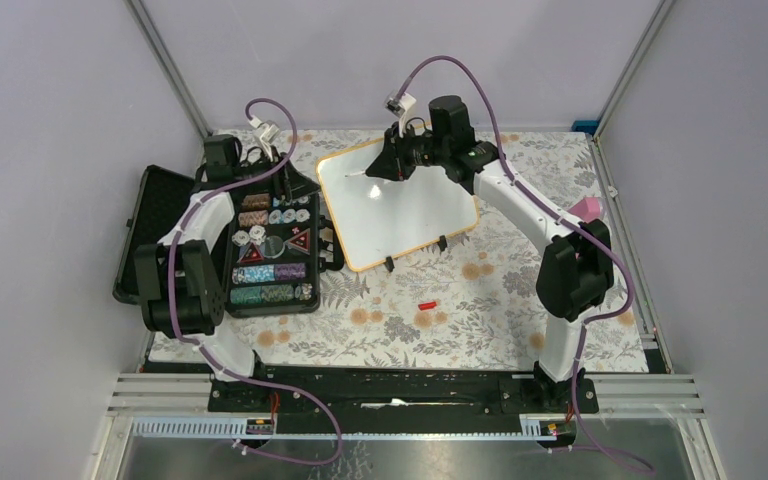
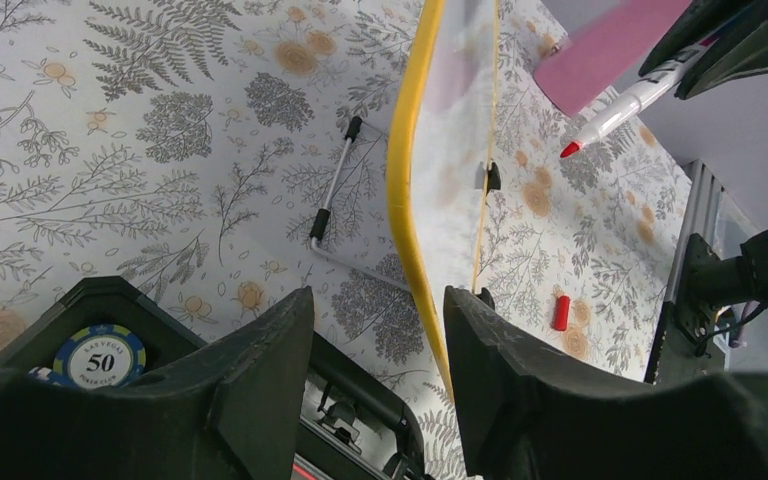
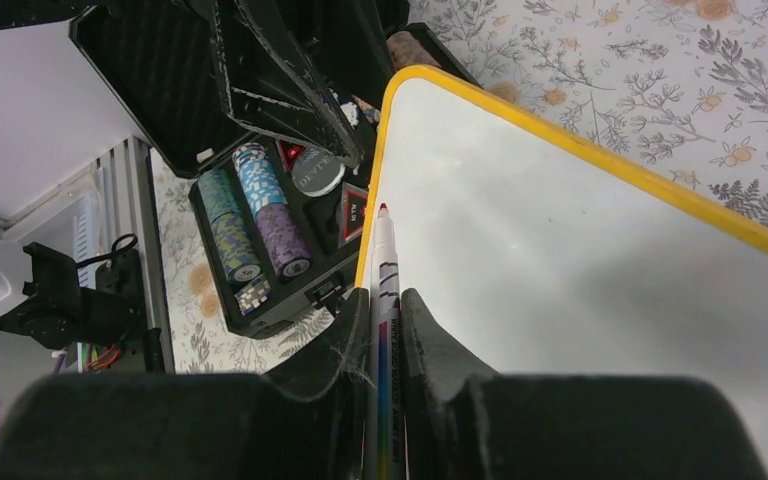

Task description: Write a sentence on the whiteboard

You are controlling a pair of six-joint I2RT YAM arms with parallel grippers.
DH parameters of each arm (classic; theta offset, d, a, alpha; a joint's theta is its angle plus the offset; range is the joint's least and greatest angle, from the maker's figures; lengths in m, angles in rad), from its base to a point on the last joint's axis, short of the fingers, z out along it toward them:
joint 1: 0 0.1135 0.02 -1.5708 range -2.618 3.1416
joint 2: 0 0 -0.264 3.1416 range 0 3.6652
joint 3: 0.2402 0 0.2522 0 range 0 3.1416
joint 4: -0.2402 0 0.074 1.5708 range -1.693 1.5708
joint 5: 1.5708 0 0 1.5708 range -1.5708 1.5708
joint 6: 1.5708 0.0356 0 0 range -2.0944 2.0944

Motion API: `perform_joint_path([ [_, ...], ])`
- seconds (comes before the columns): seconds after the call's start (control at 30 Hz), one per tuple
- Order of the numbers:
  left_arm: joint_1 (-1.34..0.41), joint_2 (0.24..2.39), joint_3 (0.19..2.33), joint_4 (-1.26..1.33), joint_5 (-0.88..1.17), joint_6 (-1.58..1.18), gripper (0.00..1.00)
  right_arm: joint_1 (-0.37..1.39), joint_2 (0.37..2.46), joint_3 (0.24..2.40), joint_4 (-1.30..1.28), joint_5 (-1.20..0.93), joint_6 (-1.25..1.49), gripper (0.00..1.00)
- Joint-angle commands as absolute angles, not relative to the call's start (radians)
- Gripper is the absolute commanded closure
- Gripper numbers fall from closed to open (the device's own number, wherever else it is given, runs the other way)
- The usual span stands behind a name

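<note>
Right gripper (image 3: 385, 305): closed tight on a marker (image 3: 384, 250), whose bare red tip points out past the fingers.
Marker tip: over the whiteboard (image 1: 400, 205), by the frame at its 10 o'clock corner; whether it touches cannot be told.
Left gripper (image 2: 378, 300): fingers apart at the board's 9 o'clock edge. The yellow frame runs into the gap; contact is unclear.
Whiteboard: propped up on the table (image 1: 480, 320), toward 12 o'clock from its middle.
Case (image 1: 270, 250): open, just beside the board at 9 o'clock.
Cap (image 1: 425, 303): red, at 6 o'clock of the board, apart from it.
</note>
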State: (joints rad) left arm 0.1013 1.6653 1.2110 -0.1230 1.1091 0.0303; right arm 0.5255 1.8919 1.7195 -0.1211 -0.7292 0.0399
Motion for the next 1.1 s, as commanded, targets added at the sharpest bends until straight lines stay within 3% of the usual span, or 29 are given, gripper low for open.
perform_joint_path([
  [0.0,0.086,1.657,1.199,0.1,1.19,-0.093,0.49,0.535,1.88,1.746,-0.065,-0.698,0.015,1.0],
  [0.17,0.048,1.648,1.167,0.143,1.199,-0.122,0.54,0.535,1.884,1.772,-0.109,-0.703,0.005,1.0],
  [0.4,0.034,1.612,1.105,0.143,1.196,-0.124,0.9,0.535,1.859,1.777,-0.174,-0.745,0.005,1.0],
  [0.53,0.035,1.576,1.056,0.126,1.196,-0.105,0.99,0.534,1.827,1.73,-0.175,-0.758,0.005,1.0],
  [0.9,0.028,1.591,1.06,0.127,1.128,-0.234,1.0,0.534,1.81,1.713,-0.152,-0.833,0.093,1.0],
  [1.07,0.005,1.688,1.2,-0.161,1.142,-0.102,1.0,0.53,1.792,1.727,-0.185,-0.862,0.089,1.0],
])
